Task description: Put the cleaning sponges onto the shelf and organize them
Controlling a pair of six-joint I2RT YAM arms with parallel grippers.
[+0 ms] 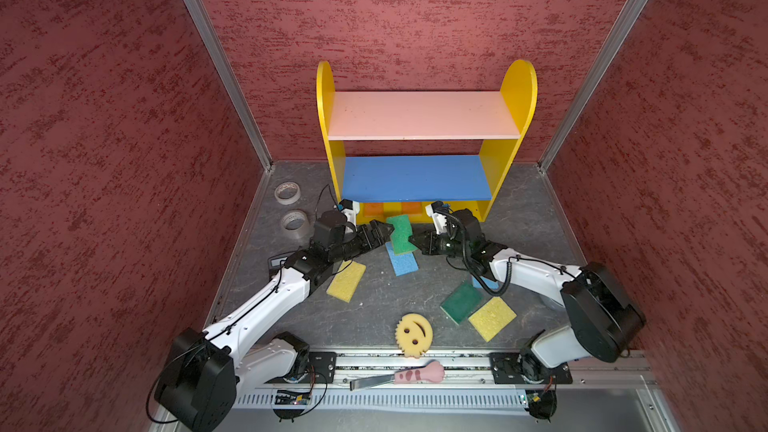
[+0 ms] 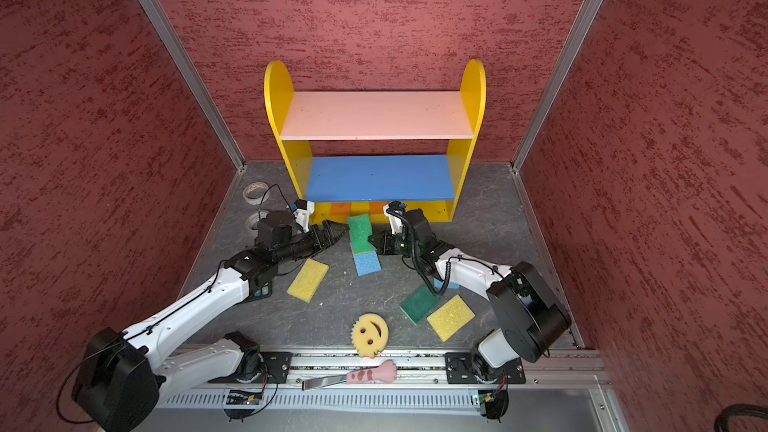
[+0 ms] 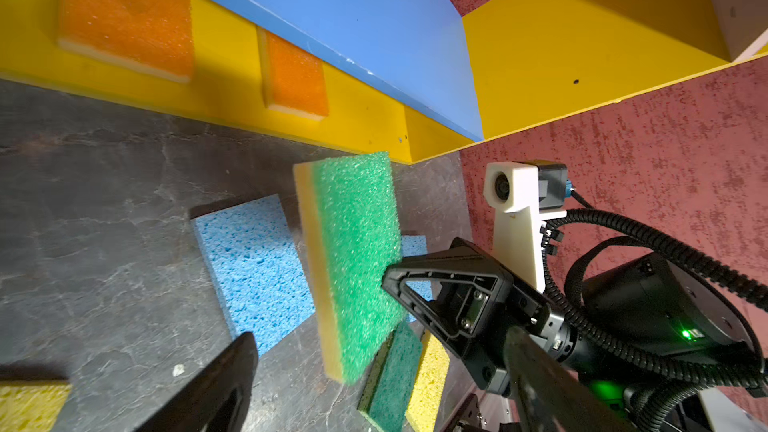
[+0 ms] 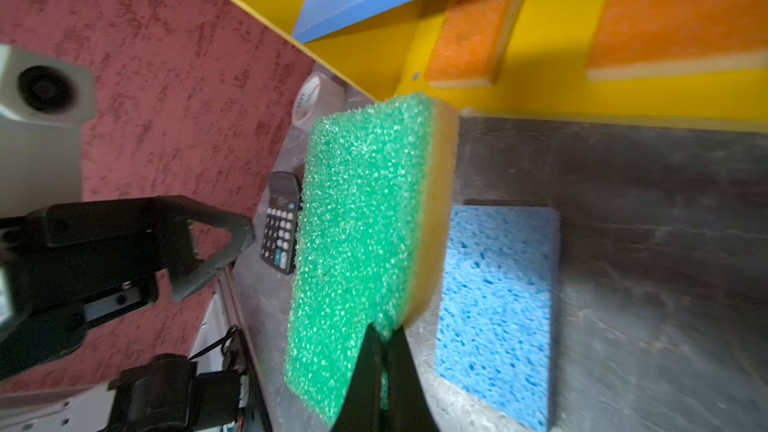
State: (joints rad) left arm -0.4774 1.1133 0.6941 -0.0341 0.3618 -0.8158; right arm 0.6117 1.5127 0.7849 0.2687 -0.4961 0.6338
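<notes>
Your green sponge (image 4: 365, 234) is up off the floor (image 1: 374, 305), standing on its edge just in front of the shelf (image 1: 515, 93). The right gripper (image 4: 380, 338) pinches it tight, but only by a small bit of one edge. The left gripper (image 1: 382, 231) is just beside it, jaws wide, with nothing in them. Two orange sponges (image 3: 124, 14) lie on the shelf's yellow bottom board (image 3: 365, 118). A blue sponge (image 1: 402, 261) lies on the floor under the green one.

Watch out: the sponge is soft and held by so little that it could flop or slip out. It could also bump the blue middle board (image 1: 415, 178) going in, or push an orange sponge crooked.
</notes>
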